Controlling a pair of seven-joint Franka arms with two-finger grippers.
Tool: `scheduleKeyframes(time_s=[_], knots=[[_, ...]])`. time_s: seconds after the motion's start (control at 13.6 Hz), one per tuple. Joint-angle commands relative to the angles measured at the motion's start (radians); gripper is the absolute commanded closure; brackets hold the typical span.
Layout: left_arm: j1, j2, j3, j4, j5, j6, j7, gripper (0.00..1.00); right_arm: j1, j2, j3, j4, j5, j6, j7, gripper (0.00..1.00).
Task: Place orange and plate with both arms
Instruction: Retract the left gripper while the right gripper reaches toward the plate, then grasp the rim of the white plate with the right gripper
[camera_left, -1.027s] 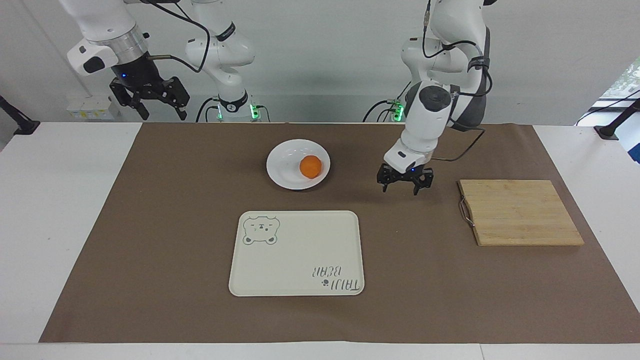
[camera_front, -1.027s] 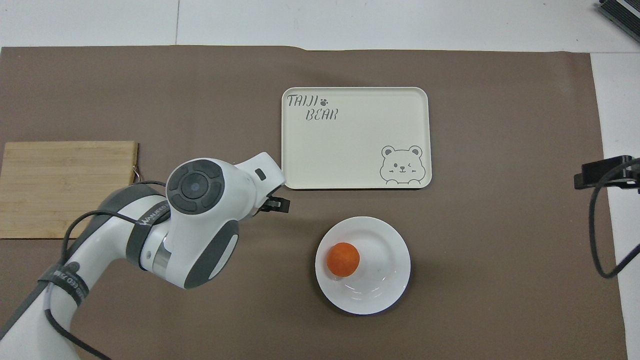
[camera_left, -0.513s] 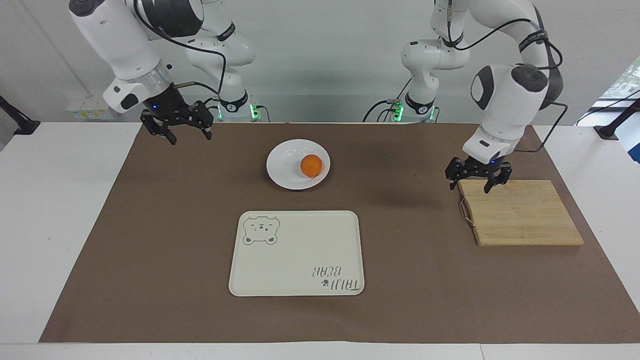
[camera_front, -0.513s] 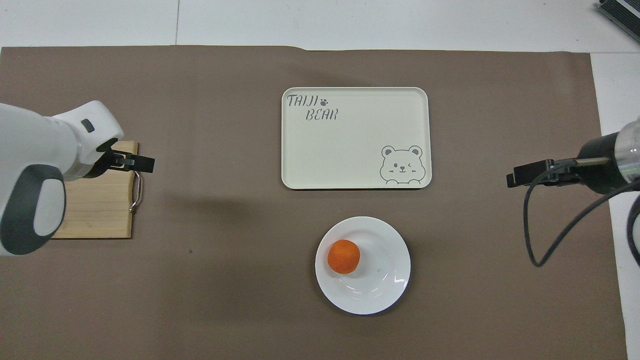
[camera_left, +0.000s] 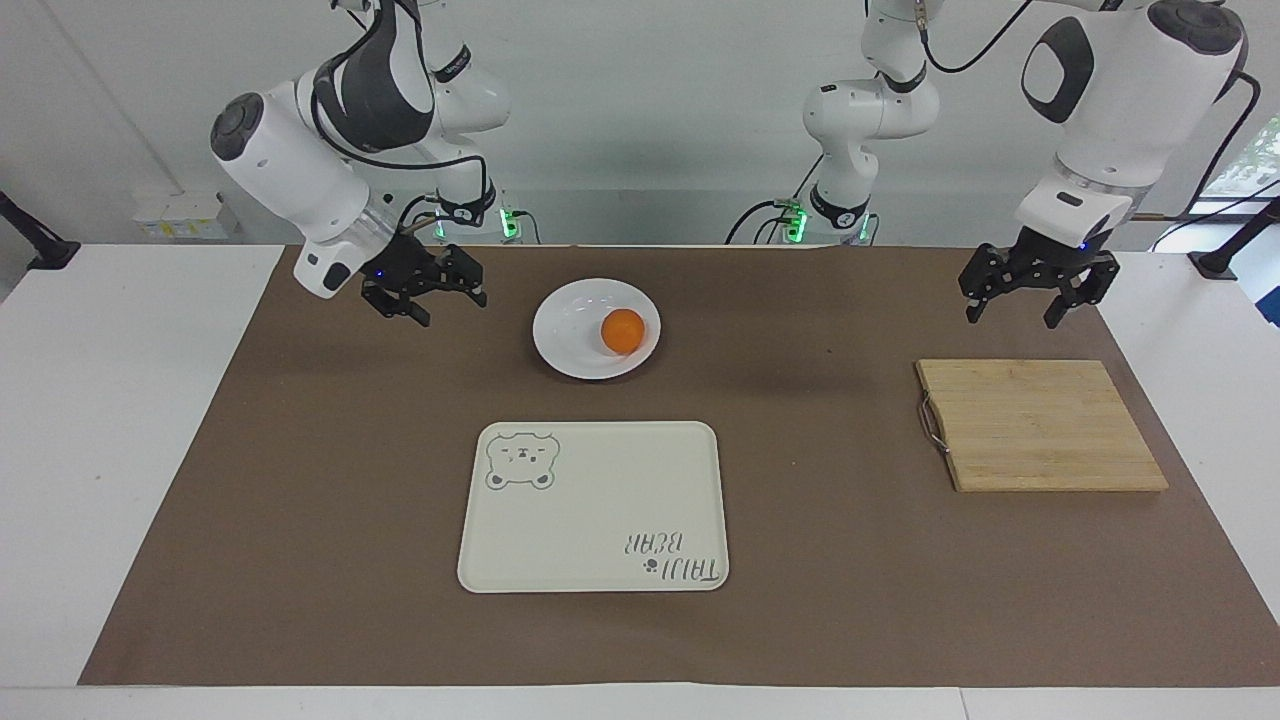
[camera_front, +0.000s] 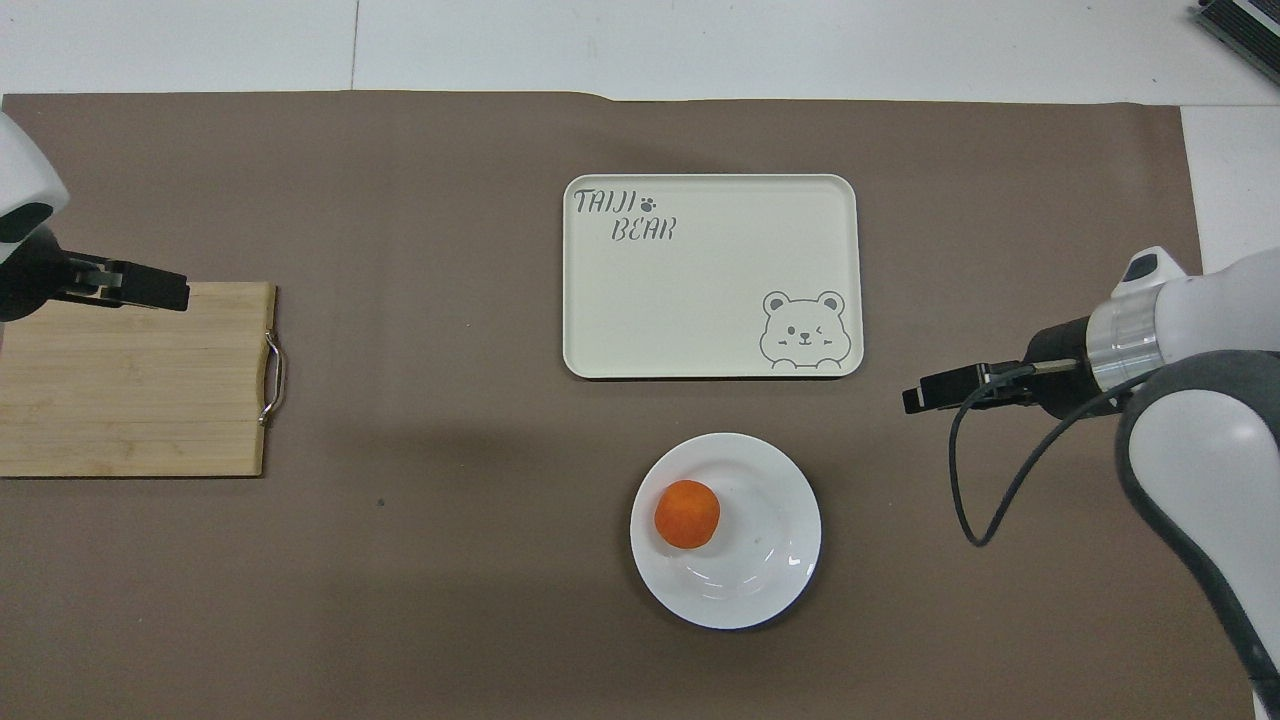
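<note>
The orange (camera_left: 622, 331) sat in the white plate (camera_left: 570, 350), toward its left-arm side, and the plate rested on the brown mat (camera_left: 300, 480) nearer to the robots than the cream tray (camera_left: 590, 520) with the bear drawing. The right gripper (camera_left: 428, 303) hung in the air over the mat beside the plate, toward the right arm's end of the table, its fingers spread and holding nothing. The left gripper (camera_left: 1032, 297) hovered over the mat's edge near the wooden cutting board (camera_left: 1040, 425), fingers likewise spread and empty. The board lay flat toward the left arm's end.
</note>
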Motion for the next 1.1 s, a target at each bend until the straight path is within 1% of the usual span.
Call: scheduleKeyframes(time_s=[0.0,0.15,0.29,0.44,0.51,0.73,0.88,1.03], knots=[[0.015,0.021,-0.009,0.090,0.020,-0.089,0.010,0.00,-0.004,-0.035,-0.001,-0.133,0.113,0.071,-0.109,0.00],[0.035,0.021,-0.009,0.110,0.018,-0.118,0.008,0.00,-0.004,-0.045,-0.001,-0.185,0.169,0.099,-0.151,0.00],[0.045,0.014,-0.009,0.105,0.016,-0.116,0.000,0.00,-0.008,-0.038,-0.003,-0.253,0.292,0.116,-0.256,0.00],[0.059,0.013,-0.005,0.105,0.015,-0.120,-0.001,0.00,-0.002,-0.038,-0.001,-0.336,0.373,0.194,-0.312,0.00],[0.061,0.013,-0.003,0.107,0.015,-0.123,-0.001,0.00,-0.001,-0.034,-0.001,-0.356,0.391,0.206,-0.315,0.00],[0.059,0.009,-0.003,0.102,0.013,-0.127,-0.016,0.00,0.007,-0.032,-0.003,-0.405,0.437,0.208,-0.315,0.00],[0.059,0.007,-0.003,0.101,0.013,-0.138,-0.045,0.00,0.012,-0.034,-0.001,-0.443,0.500,0.209,-0.332,0.00],[0.059,0.004,-0.003,0.101,0.013,-0.162,-0.047,0.00,0.010,-0.009,-0.001,-0.486,0.573,0.213,-0.427,0.00]])
